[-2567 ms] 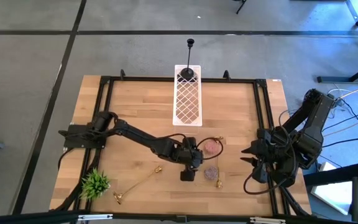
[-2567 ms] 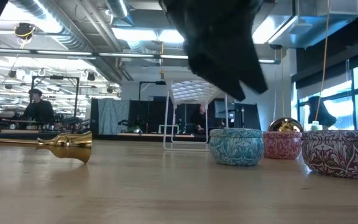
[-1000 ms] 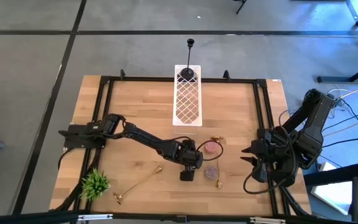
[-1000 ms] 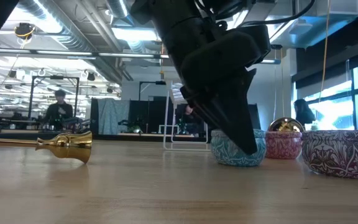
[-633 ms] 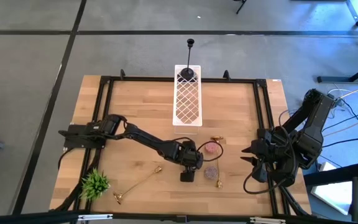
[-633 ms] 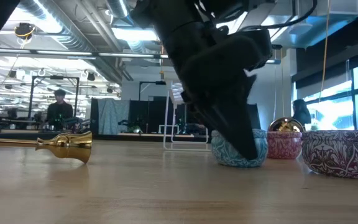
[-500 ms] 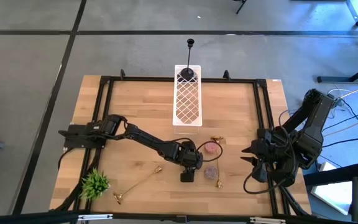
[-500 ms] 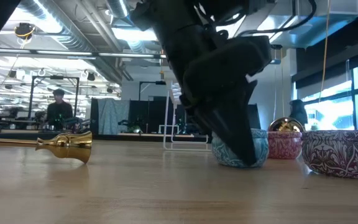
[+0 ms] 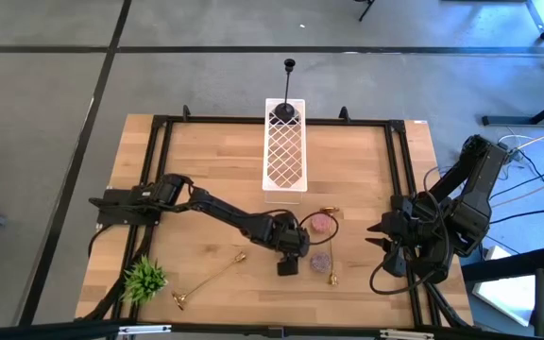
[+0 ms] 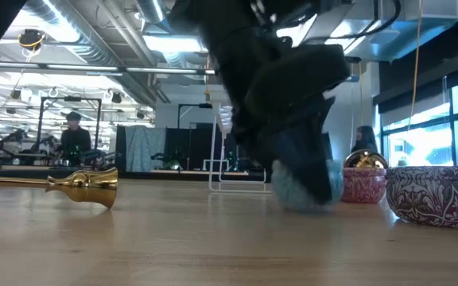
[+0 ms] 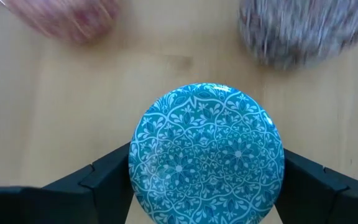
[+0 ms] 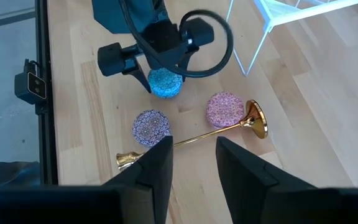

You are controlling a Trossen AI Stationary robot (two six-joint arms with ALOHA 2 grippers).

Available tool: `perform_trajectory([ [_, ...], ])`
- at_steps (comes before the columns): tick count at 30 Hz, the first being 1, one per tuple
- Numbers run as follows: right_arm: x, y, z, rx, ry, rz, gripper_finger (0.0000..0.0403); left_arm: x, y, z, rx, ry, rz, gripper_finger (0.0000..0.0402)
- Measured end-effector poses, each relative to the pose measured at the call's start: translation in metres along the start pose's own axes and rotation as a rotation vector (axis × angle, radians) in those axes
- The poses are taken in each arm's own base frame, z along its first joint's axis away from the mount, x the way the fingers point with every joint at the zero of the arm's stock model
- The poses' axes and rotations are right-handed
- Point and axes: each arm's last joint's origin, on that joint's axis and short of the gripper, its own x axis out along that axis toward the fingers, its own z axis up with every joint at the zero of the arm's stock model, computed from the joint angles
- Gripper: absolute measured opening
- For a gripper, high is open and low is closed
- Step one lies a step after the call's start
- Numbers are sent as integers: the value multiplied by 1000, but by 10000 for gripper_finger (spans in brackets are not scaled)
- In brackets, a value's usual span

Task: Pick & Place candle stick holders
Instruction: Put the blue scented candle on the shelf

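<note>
A black candle stick holder (image 9: 289, 90) stands on its round base at the far end of a white wire rack (image 9: 285, 146). One gold holder (image 9: 208, 281) lies on its side at the near left. Another gold holder (image 12: 197, 138) lies beside the pink and purple tins. My left gripper (image 11: 207, 163) is at the table's middle, shut on a blue patterned tin (image 11: 207, 149) and not on a holder. At the table's right edge my right gripper (image 12: 191, 168) hangs mostly closed, touching nothing. My left gripper pinches the blue tin between its two fingers, one on each side of the round wall (image 11: 133, 169). The fingers (image 11: 107, 180) slant down from the table's left side. The lid faces up. Whether the tin is clear of the table does not show.
A pink tin (image 9: 320, 224) and a purple tin (image 9: 320, 261) sit just right of the blue one. A green plant tuft (image 9: 144, 279) stands at the near left corner. A black frame rail (image 9: 163, 170) runs around the tabletop.
My left gripper has rolled a little about its own line at the blue tin. The tin, sharp in the low view before, now shows blurred and has shifted slightly with the gripper.
</note>
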Motion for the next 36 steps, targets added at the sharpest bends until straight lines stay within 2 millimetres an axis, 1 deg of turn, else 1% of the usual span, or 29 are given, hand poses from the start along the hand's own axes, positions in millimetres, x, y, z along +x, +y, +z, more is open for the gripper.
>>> perform_trajectory([
  [4, 0, 0, 0, 0, 0, 0, 124, -24, -7, 21, 48, -39, 73, 300],
  [9, 0, 0, 0, 1, -1, 0, 124, -52, -13, 45, 54, -89, 70, 299],
  [11, 0, 0, 0, 1, -1, 0, 124, -63, -11, 51, 54, -82, 88, 299],
  [15, 0, 0, 0, 0, -2, -1, 124, -77, 0, 56, 40, -23, 149, 299],
  [20, 0, 0, 0, 2, -3, 1, 124, -98, 28, 69, 12, 33, 208, 299],
  [23, 0, 0, 0, 3, -3, 3, 124, -113, 47, 80, -4, 30, 237, 299],
  [25, 0, 1, 0, 6, -2, 7, 124, -122, 63, 85, -18, 55, 248, 298],
  [28, 0, 1, 0, 7, -3, 8, 124, -129, 90, 91, -51, 77, 271, 298],
  [31, 0, 2, 1, 12, -6, 14, 124, -139, 118, 94, -83, 118, 266, 298],
  [33, 0, 2, 1, 24, -7, 13, 124, -140, 134, 95, -113, 132, 247, 298],
  [36, 0, 1, 1, 52, -28, 2, 124, -143, 156, 90, -141, 205, 210, 298],
])
